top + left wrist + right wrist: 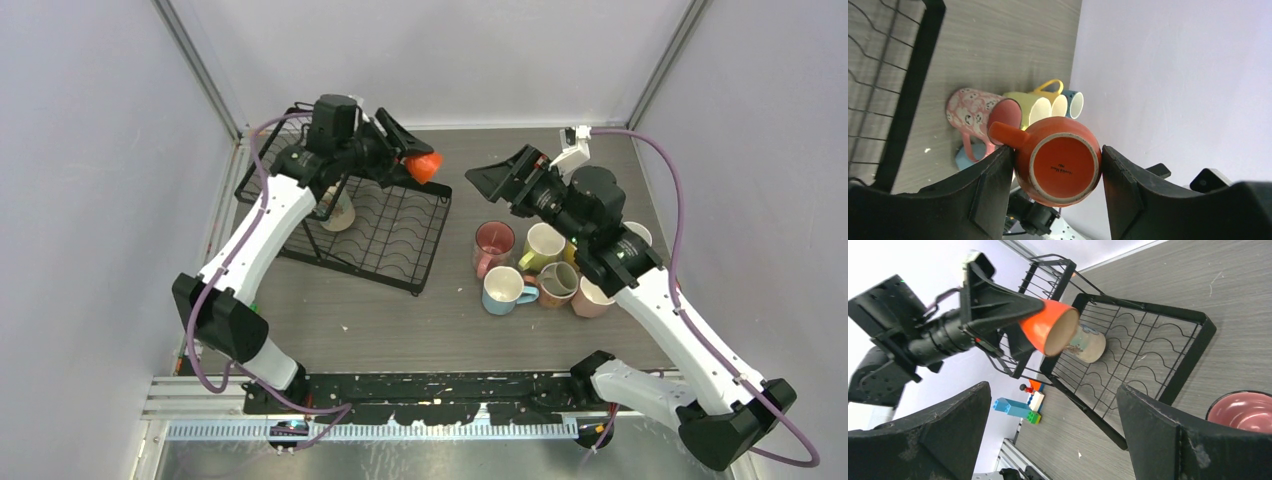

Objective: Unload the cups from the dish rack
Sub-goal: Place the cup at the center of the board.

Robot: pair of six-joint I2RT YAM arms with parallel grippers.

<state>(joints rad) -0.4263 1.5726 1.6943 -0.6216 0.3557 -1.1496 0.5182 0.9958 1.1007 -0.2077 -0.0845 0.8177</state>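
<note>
My left gripper is shut on an orange mug and holds it on its side in the air over the right end of the black dish rack. In the left wrist view the mug's base faces the camera between both fingers. One pale printed mug stays in the rack, and it also shows in the right wrist view. My right gripper is open and empty, in the air facing the orange mug.
Several mugs stand grouped on the table right of the rack: pink, yellow, light blue, brown, beige. Toy bricks lie by the left wall. Walls enclose three sides.
</note>
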